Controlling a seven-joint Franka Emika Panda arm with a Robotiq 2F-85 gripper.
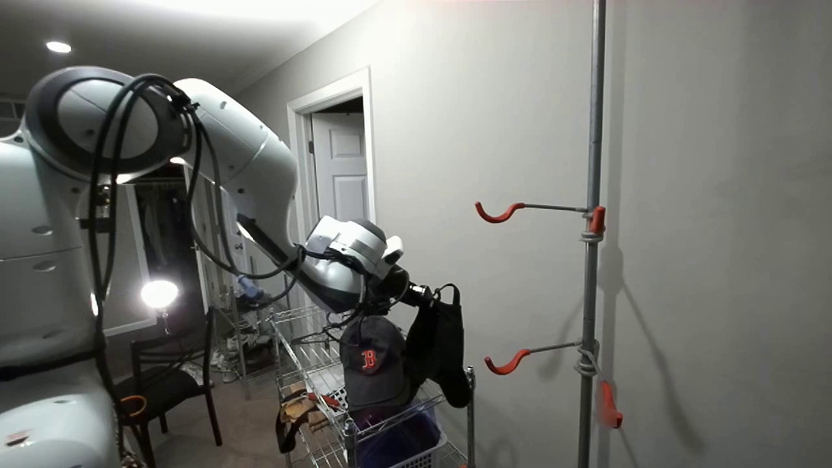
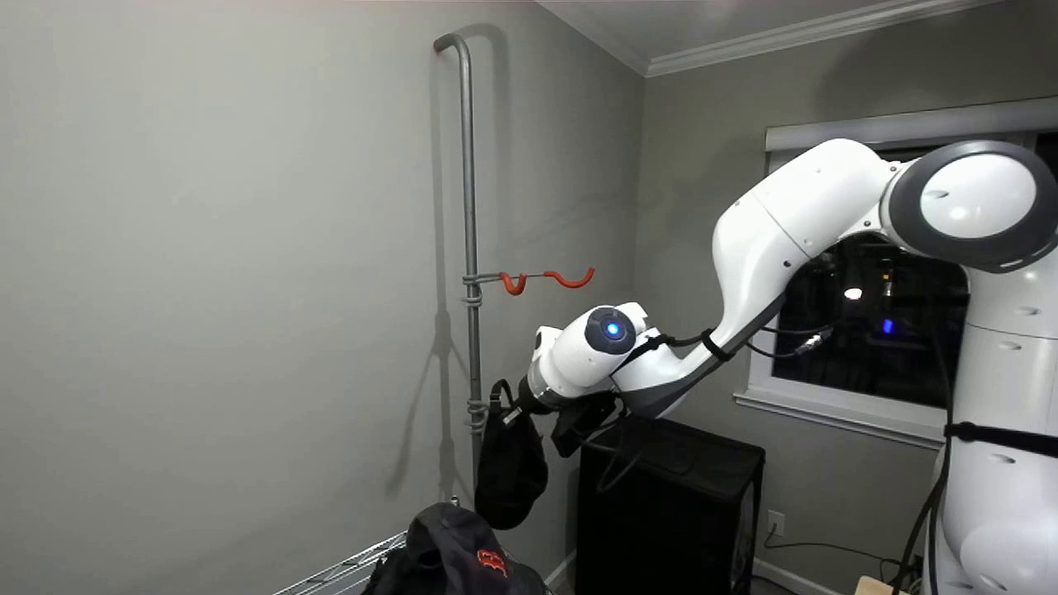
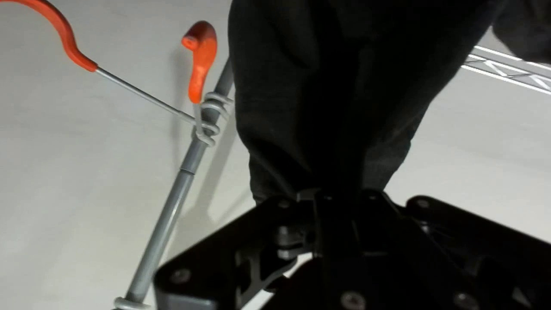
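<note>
A black cap [image 1: 437, 344] hangs from my gripper [image 1: 424, 296], which is shut on its fabric near the strap. The same cap [image 2: 511, 475] dangles below the gripper [image 2: 514, 413], close to the grey pole [image 2: 469, 190]. In the wrist view the dark cap [image 3: 280, 90] fills the upper middle, directly beyond the gripper [image 3: 342, 196]; the exact contact is lost in shadow. Orange-red hooks reach out from the pole [image 1: 593, 130]: an upper hook [image 1: 499, 213] and a lower hook [image 1: 510, 364] face the arm. In the wrist view a hook [image 3: 202, 60] appears left of the cap.
A navy cap with a red B [image 1: 374, 367] sits at the wire rack [image 1: 305, 361], just below the wrist. The rack also carries tan gloves [image 1: 302, 409] and a purple bin [image 1: 403, 442]. A black box-like cabinet [image 2: 661, 504] stands under the arm; a chair [image 1: 169, 383] is farther back.
</note>
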